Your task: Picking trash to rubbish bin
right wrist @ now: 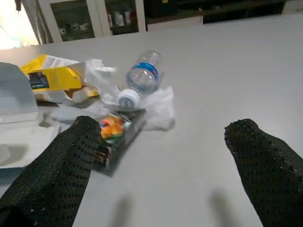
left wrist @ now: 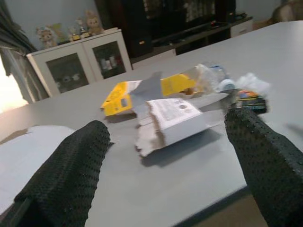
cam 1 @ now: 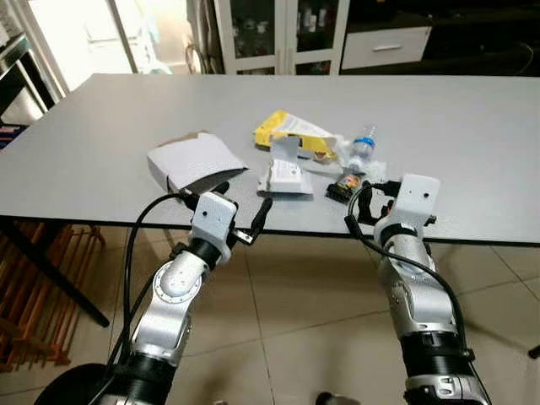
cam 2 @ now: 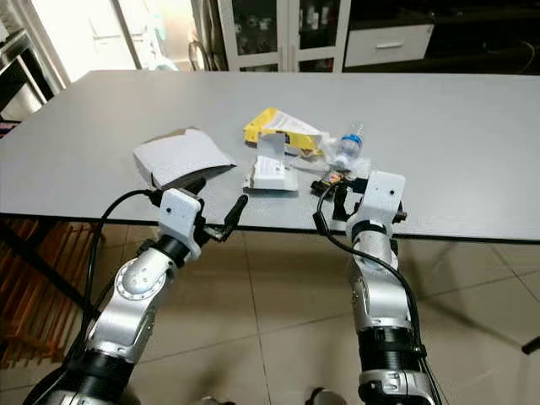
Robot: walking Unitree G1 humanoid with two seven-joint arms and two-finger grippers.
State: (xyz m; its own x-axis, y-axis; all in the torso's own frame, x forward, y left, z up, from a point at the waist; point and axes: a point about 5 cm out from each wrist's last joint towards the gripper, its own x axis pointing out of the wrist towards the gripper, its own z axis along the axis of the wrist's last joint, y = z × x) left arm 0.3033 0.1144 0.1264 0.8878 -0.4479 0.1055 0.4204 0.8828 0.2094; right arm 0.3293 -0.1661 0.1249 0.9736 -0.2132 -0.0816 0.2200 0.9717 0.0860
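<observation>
Hovering at the near edge of the grey table (cam 1: 101, 152), both hands are raised with their black fingers spread apart and holding nothing. The left hand (cam 1: 245, 215) sits just short of the table edge; straight ahead of it, close by, lies a torn white carton (cam 1: 284, 175), and in the left wrist view that carton (left wrist: 177, 120) shows between the two fingertips (left wrist: 71, 165). Beyond the carton — a little farther from the left hand — lies a yellow packet (cam 1: 291, 133). Off to that hand's outer side rests a crushed white cardboard box (cam 1: 196, 160), just beside the left wrist.

The right hand (cam 1: 377, 187) reaches slightly over the table edge. Right in front of its inner finger (right wrist: 57, 165) lies a small dark wrapper with orange print (right wrist: 118, 132), very near but not touching as far as can be seen. Past the wrapper lies a crumpled plastic bottle (right wrist: 141, 75) on its side, white cap toward the hand, resting against a scrunched white tissue (right wrist: 158, 106). The trash sits in one loose cluster between the two hands and ahead of them — all of it on the table.
</observation>
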